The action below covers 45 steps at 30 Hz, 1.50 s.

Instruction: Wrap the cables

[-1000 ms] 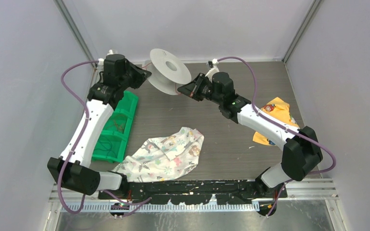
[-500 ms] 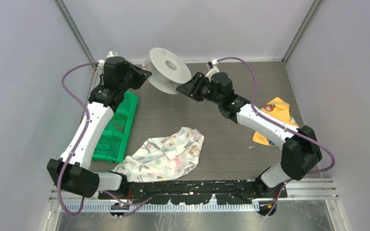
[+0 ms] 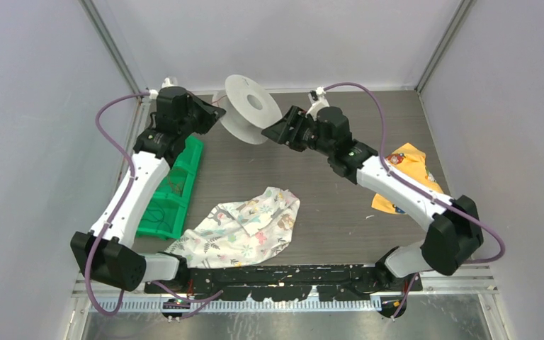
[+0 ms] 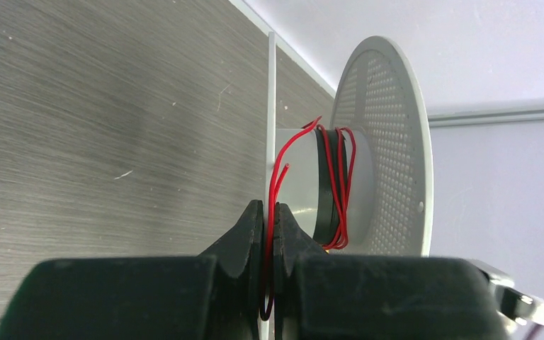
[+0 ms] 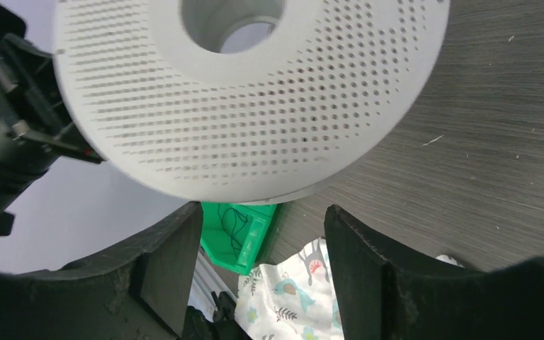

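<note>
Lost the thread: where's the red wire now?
Left wrist view: the red wire is looped around the hub of the white spool held up above the table, one strand running down between the closed fingers of the left gripper.

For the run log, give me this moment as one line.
task: wrap cables | left tool: shut on red wire | right tool: open, facing spool | wire: few turns on hub

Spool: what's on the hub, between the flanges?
A few loose turns of red wire over a dark band on the hub; one strand leads into the shut left gripper. The hub's far side is hidden, so total turns unknown.
</note>
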Motion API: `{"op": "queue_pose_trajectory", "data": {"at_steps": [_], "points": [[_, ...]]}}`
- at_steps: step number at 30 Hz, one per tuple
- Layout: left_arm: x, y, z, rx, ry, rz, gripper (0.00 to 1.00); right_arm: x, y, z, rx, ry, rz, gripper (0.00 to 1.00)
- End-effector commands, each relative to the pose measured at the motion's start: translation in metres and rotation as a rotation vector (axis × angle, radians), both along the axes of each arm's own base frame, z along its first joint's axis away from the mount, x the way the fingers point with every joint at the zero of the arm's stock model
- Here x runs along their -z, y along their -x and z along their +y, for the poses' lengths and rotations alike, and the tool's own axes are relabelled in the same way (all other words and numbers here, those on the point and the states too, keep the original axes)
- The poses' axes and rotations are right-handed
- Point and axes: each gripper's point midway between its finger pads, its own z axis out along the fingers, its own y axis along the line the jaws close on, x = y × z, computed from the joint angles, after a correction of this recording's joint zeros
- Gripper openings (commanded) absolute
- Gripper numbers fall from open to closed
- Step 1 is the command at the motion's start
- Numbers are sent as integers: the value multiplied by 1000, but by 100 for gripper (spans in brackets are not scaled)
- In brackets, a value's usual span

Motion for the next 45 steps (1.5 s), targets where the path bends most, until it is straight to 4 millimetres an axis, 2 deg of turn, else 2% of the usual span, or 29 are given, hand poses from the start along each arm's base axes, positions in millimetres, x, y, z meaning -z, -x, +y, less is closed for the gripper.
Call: {"op": "queue_pose_trajectory", "data": {"at_steps": [1, 6, 8, 10, 12, 14, 16, 18, 26, 31, 38, 45], "points": [[-46, 3, -11, 65, 27, -169, 0, -49, 19, -26, 28, -5, -137, 71], [-42, -3, -16, 89, 30, -167, 1, -28, 41, -59, 47, 99, -113, 75], [-36, -6, -20, 114, 21, -170, 0, -14, 46, -86, 106, 173, -95, 79], [-26, -9, -26, 150, 16, -164, 0, 4, 43, -128, 243, 277, -74, 85], [-15, -11, -41, 230, 40, -165, 0, 15, 39, -171, 376, 351, -46, 89], [-15, -13, -64, 350, 113, -211, 0, 24, 35, -200, 455, 382, -9, 89], [-11, -14, -86, 470, 212, -262, 0, 32, 32, -220, 513, 394, 26, 89], [6, -21, -99, 526, 302, -246, 1, 36, 30, -231, 550, 403, 43, 89], [81, -51, -142, 616, 446, -182, 1, 41, 32, -242, 575, 429, 62, 89], [111, -59, -173, 650, 459, -162, 0, 39, 36, -244, 588, 421, 59, 90], [153, -65, -206, 676, 454, -103, 0, 47, 41, -246, 595, 421, 87, 89], [187, -65, -219, 689, 444, -35, 0, 48, 39, -246, 596, 423, 91, 89]]}}
